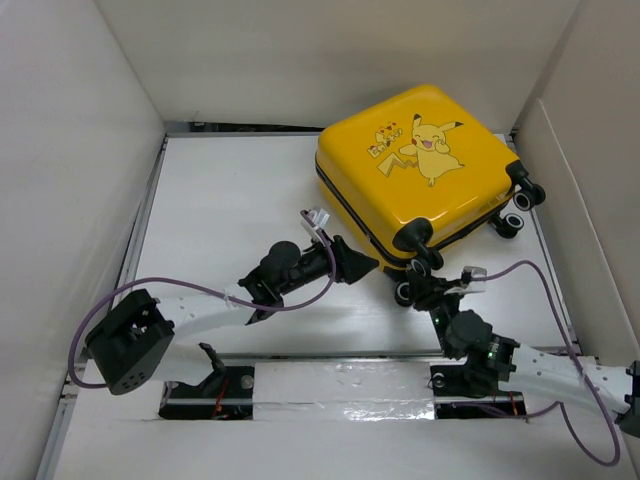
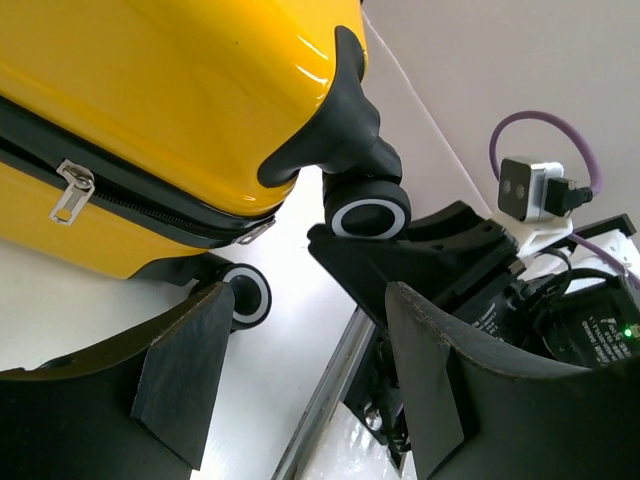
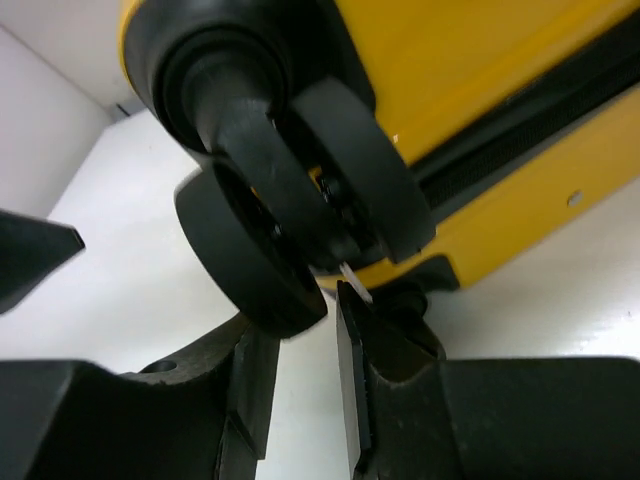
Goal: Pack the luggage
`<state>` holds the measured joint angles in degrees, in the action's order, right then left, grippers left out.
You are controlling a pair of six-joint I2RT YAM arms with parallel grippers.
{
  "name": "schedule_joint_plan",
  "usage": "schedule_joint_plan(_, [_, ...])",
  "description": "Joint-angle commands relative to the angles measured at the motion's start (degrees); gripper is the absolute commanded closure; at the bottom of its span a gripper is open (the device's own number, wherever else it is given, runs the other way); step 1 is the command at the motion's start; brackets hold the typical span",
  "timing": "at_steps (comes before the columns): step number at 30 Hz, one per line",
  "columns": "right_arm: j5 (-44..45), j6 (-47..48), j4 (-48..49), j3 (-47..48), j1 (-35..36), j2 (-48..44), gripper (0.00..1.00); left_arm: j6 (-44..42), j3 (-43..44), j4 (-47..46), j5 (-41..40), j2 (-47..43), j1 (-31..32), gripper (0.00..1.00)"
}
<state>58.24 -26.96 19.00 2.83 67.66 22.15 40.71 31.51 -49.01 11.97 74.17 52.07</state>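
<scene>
The luggage is a yellow suitcase lying closed at the back right, Pikachu face up, with its black zipper band running round the side. My left gripper stands open just off its near-left side, nothing between the fingers. My right gripper is at the near corner under a black wheel. Its jaws are slightly apart with the wheel's edge and table showing in the gap. A small silver tab pokes out at the tip of its right finger. The suitcase's inside is hidden.
White walls enclose the table on the left, back and right. A metal rail runs along the near edge by the arm bases. Purple cables loop over both arms. Two more wheels stick out at the suitcase's right.
</scene>
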Motion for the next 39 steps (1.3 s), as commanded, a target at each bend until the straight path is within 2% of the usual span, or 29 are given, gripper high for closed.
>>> schedule_joint_plan(1, [-0.8, 5.1, 13.7, -3.8, -2.1, 2.5, 0.65, -0.8, 2.4, -3.3, 1.4, 0.2, 0.2, 0.41])
schedule_joint_plan(5, [-4.3, 4.7, 20.5, -3.9, -6.4, 9.3, 0.64, -0.5, 2.4, -3.8, 2.0, 0.8, 0.2, 0.41])
schedule_joint_plan(8, [-5.1, 3.8, 26.8, -5.3, -6.9, 15.5, 0.64, -0.3, 2.5, -4.1, 2.2, 0.9, 0.2, 0.41])
schedule_joint_plan(13, [-4.4, 3.5, 29.7, -5.4, -7.5, 20.3, 0.64, -0.3, 3.0, -4.0, 3.0, 0.9, 0.2, 0.41])
schedule_joint_plan(16, [-3.3, 3.1, 28.3, -5.5, -7.5, 18.6, 0.64, -0.3, 3.2, -4.0, 3.2, 1.1, 0.2, 0.41])
schedule_joint_plan(18, [-2.7, 0.7, 23.4, -5.4, -7.5, 16.3, 0.65, -0.3, 3.2, -3.9, 3.2, 0.9, 0.2, 0.41])
schedule_joint_plan(19, [-2.7, -4.9, 19.7, -5.1, -7.5, 14.6, 0.66, -0.4, 3.2, -4.0, 3.2, 0.9, 0.2, 0.41])
schedule_joint_plan(20, [-2.8, -7.6, 12.7, -4.6, -7.5, 11.6, 0.66, -0.4, 3.2, -4.1, 3.3, 0.9, 0.2, 0.41])
schedule_joint_plan(22, [-2.7, -10.4, 9.7, -4.3, -7.5, 10.5, 0.67, -0.4, 3.3, -4.2, 3.5, 1.1, 0.2, 0.41])
schedule_joint_plan(25, [-1.5, -10.7, 11.2, -4.4, -6.3, 12.4, 0.67, -0.4, 3.8, -4.0, 3.9, 1.2, 0.2, 0.41])
schedule_joint_plan(29, [-1.4, -15.6, 6.1, -3.1, -6.3, 16.9, 0.67, -1.9, 5.0, -1.4, 2.9, -0.6, 0.2, 0.41])
schedule_joint_plan(31, [-0.9, -17.7, 6.5, -2.8, -6.3, 19.1, 0.67, -2.7, 5.3, -0.4, 2.3, -1.3, 0.2, 0.41])
schedule_joint_plan(34, [1.8, -20.6, 3.9, -0.6, -6.3, 19.4, 0.66, -2.6, 5.2, -0.7, 2.4, -1.3, 0.2, 0.41])
schedule_joint_plan(36, [2.4, -20.2, 5.0, -1.1, -6.3, 18.5, 0.64, -2.4, 4.9, -1.0, 2.6, -1.1, 0.2, 0.41])
schedule_joint_plan(39, [2.2, -14.1, 9.6, -1.9, -6.3, 16.8, 0.59, -2.2, 5.0, -1.5, 3.1, -0.5, 0.2, 0.41])
